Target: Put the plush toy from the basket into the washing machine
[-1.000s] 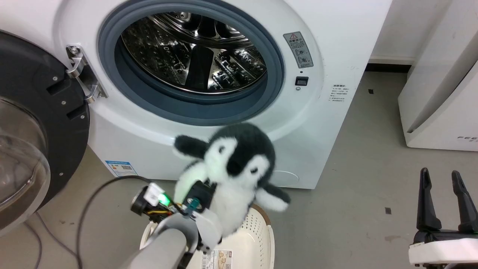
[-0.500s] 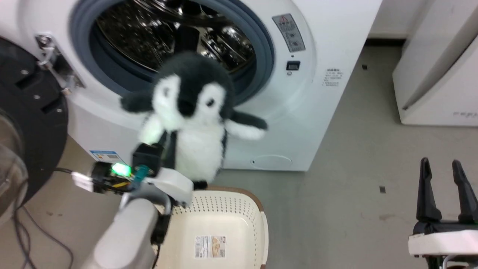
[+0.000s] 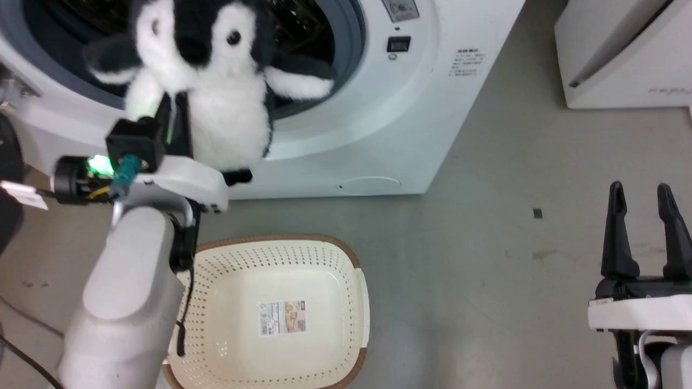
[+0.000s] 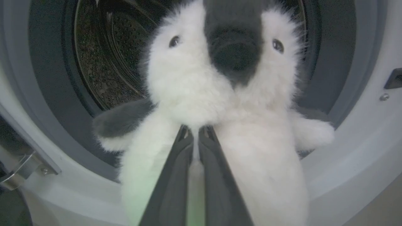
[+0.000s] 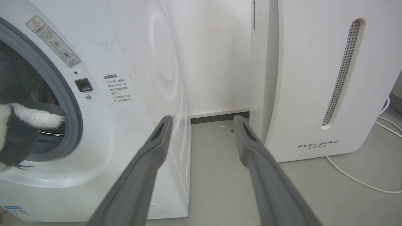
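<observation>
1. Gripping tight: the left gripper (image 4: 195, 130) has its two dark fingers pinched almost together in the white belly fur of the plush toy (image 4: 220, 94), just under the chin.
2. The penguin is upright and facing back at the robot, held up right at the mouth of the washing machine (image 3: 378, 108).
3. In the left wrist view the steel drum (image 4: 103, 62) shines behind its head, and the grey door seal (image 4: 339, 62) rings it on both sides.
4. How far the head is past the seal, I cannot tell.
5. One flipper sticks out across the seal on the machine's latch side. The right wrist view catches the same flipper at the edge of the opening.
6. A green light (image 3: 98, 163) glows on the left wrist, just below the toy.
7. Down on the grey floor (image 3: 486, 243) the basket (image 3: 281, 237) sits in front of the machine, beneath the left forearm. The toy is well above it, and the label sticker (image 3: 282, 317) on its bottom shows plainly.
8. Over on the other side, the right gripper (image 3: 639, 188) has its fingers spread apart with nothing between them. It is low at the right, well apart from the toy.
9. The right wrist view looks between the washer and the white FEELBIRD appliance (image 5: 314, 78), with a white cable (image 5: 361, 179) on the floor beside it.
</observation>
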